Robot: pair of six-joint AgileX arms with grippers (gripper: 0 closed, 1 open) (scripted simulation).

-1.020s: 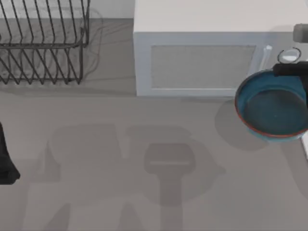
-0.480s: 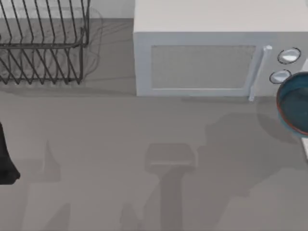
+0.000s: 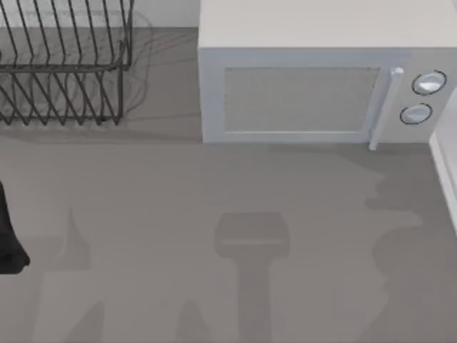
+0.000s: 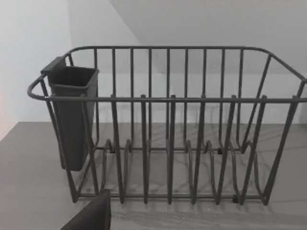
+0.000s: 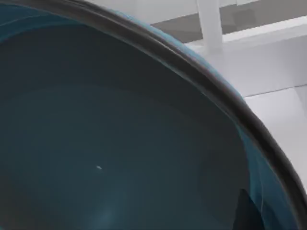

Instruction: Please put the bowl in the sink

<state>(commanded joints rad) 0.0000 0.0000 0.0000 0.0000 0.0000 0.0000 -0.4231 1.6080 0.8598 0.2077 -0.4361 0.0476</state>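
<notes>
The blue bowl (image 5: 110, 143) sits very close in the right wrist view, its glossy inside and dark rim spanning most of the picture. My right gripper is shut on the bowl, with one dark finger (image 5: 247, 214) showing against the inner wall near the rim. Beyond the rim lie the white surfaces of the sink (image 5: 273, 62). In the top view a white sink edge (image 3: 446, 171) runs along the far right of the table. My left arm (image 3: 8, 239) is parked at the table's left edge.
A white microwave (image 3: 307, 86) stands at the back, right of centre. A dark wire dish rack (image 3: 64, 64) with a cutlery cup (image 4: 72, 115) stands at the back left. The grey tabletop (image 3: 214, 214) lies between them.
The bowl and my right gripper moved rightwards, past the microwave's dials and out of the top view. The left arm has not moved.
</notes>
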